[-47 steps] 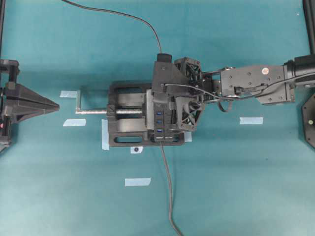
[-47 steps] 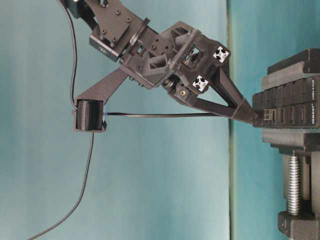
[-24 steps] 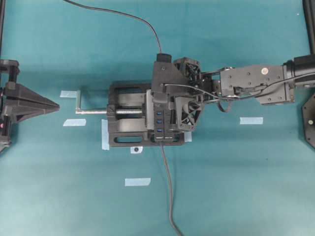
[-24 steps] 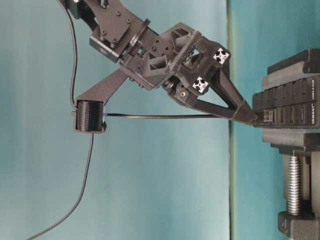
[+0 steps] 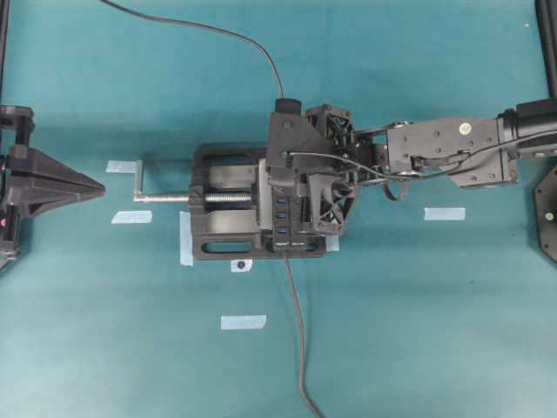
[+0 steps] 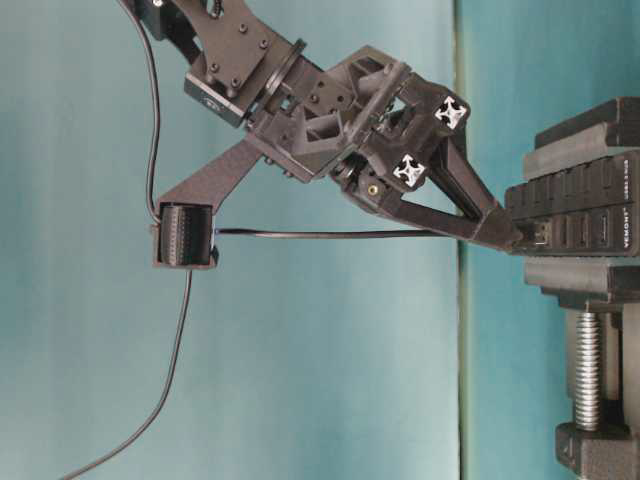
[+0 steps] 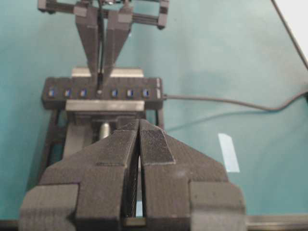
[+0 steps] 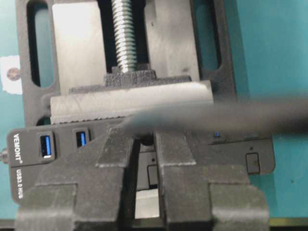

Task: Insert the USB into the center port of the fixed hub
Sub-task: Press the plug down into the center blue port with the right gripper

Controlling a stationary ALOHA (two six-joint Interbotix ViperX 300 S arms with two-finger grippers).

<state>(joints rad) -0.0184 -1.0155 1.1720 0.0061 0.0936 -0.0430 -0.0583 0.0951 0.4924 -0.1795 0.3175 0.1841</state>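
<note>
The fixed hub is a black strip with blue slots, clamped in a vise. My right gripper comes down onto the middle of its row, shut on the USB, a small black plug. The plug's tip is against the hub face, where the center port is hidden behind plug and fingers. In the right wrist view the fingertips sit tight over the hub, and the thin cable blurs across. My left gripper rests far left, shut and empty.
A black vise with a silver screw holds the hub. The hub's grey cable runs to the near edge. Tape strips mark the teal mat. The USB's thin cable arcs over the far side.
My right gripper has pushed a little further toward the hub, and the plug sits closer into its face. The wrist shifted slightly. The left arm has not moved.
</note>
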